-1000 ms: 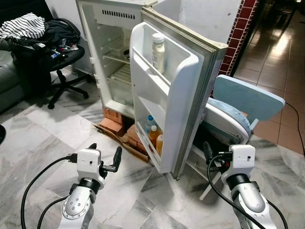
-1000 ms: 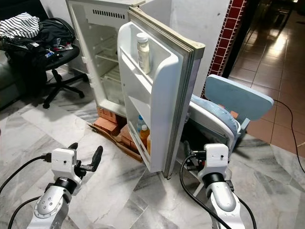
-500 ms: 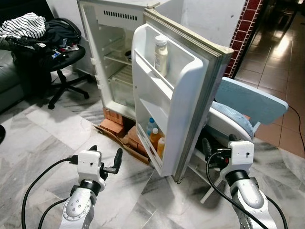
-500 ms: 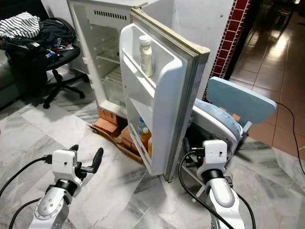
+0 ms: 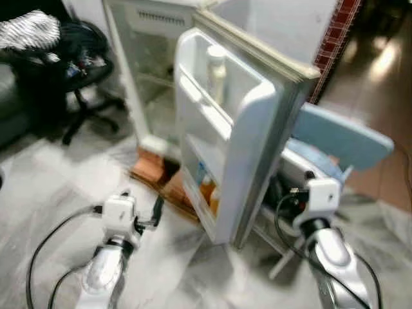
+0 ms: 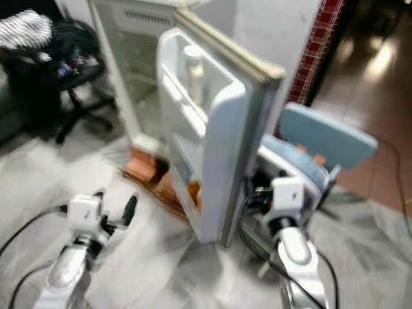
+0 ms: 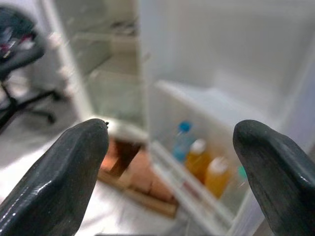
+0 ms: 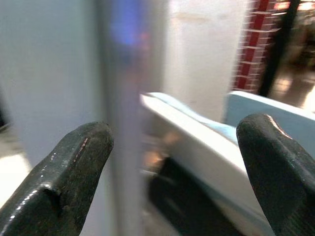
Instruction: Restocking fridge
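Out front in the blurry head views, white fridge (image 5: 161,77) standing wide open, door (image 5: 244,141) swung toward the camera with a pale bottle (image 5: 217,67) on its top shelf, blue folding chair (image 5: 341,138) just behind the door's outer edge, black office chair (image 5: 77,71) off by the fridge's left side. Through the left wrist view, left gripper (image 7: 170,172) spread wide apart and empty, facing the door's bottom shelf with a blue-capped bottle (image 7: 182,140) and two orange bottles (image 7: 206,169) in it. Through the right wrist view, right gripper (image 8: 172,182) also gaping wide with nothing in it, right up by the door's outer edge, blue chair beyond.
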Robot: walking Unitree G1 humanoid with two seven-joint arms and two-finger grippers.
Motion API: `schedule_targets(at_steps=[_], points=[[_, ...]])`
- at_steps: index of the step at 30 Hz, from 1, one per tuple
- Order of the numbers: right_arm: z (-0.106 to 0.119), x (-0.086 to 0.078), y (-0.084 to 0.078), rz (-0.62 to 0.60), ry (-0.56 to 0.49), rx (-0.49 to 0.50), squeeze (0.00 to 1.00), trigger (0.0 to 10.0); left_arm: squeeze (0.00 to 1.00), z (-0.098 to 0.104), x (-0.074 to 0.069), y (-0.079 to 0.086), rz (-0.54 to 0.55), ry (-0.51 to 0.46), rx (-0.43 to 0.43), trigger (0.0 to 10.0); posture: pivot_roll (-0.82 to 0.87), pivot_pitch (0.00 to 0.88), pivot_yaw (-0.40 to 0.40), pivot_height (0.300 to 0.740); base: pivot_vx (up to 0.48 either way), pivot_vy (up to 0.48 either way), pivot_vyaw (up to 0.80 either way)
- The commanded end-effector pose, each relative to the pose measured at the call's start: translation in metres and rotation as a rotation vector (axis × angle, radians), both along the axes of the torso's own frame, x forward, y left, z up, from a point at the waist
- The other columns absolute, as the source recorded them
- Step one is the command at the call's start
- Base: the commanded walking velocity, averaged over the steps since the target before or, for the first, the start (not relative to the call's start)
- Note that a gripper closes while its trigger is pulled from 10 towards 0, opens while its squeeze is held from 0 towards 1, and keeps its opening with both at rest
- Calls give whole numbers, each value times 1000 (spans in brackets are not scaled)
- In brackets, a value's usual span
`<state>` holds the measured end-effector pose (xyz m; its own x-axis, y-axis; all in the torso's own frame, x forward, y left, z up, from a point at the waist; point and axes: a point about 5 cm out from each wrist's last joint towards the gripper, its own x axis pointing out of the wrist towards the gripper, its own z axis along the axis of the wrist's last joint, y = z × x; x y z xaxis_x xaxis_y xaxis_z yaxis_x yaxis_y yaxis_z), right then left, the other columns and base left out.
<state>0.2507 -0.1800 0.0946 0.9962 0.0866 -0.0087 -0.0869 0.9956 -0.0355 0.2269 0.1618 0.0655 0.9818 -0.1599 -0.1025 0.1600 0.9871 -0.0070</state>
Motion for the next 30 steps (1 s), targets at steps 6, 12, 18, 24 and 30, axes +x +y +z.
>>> schedule_targets(at_steps=[6,12,18,24,30], points=[[0,2,-4,20,3,-6,0,10000,0,0,1,-8,-23,3,-17,10000,5,3,-11,740,274,0,0],[-1,4,-3,35,9,-4,0,10000,0,-1,0,-8,-5,9,-22,10000,9,0,-13,740,127,0,0],[-2,8,3,72,13,-28,0,10000,0,-4,0,-6,22,24,-5,10000,15,2,-14,740,0,0,533],[3,23,6,84,8,-9,0,10000,0,-10,-3,-4,50,52,2,10000,24,0,-20,740,0,0,266],[8,37,13,128,6,21,0,10000,0,-10,-3,-4,48,54,4,10000,26,0,-16,740,0,0,0]])
